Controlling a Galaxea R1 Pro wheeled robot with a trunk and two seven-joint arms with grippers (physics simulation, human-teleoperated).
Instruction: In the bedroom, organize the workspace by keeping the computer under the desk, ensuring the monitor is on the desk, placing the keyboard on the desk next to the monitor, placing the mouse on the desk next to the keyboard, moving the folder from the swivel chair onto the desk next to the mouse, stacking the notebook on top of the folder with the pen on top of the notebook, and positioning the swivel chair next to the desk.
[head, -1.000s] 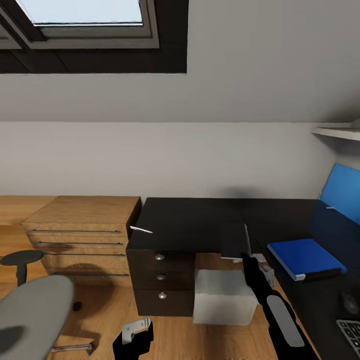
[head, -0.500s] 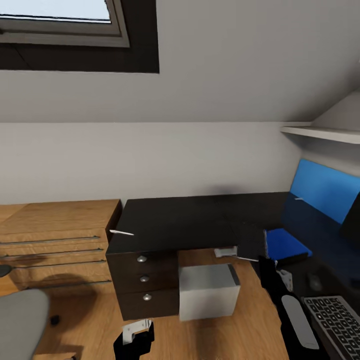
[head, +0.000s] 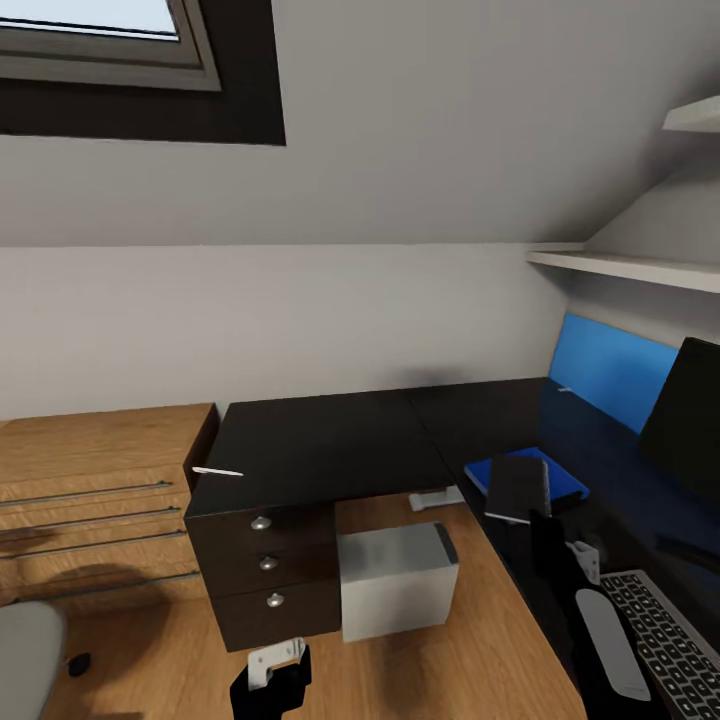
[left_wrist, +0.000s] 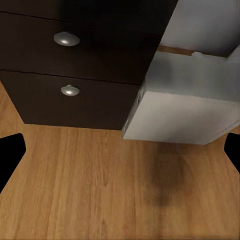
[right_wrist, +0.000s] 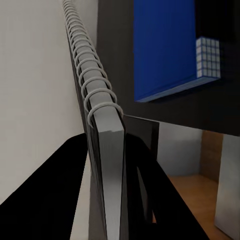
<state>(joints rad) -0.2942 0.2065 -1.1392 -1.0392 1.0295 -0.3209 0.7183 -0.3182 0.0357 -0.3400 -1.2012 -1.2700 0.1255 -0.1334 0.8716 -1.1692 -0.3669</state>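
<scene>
Gripping the notebook (head: 518, 487) by its edge, right claw (head: 540, 520) clenched, cover above the blue folder (head: 568, 478) on the worktop (head: 330, 450) | pen (head: 217, 471) well left of that claw | left claw (left_wrist: 120, 150) released, low before the computer (head: 395, 580)
</scene>
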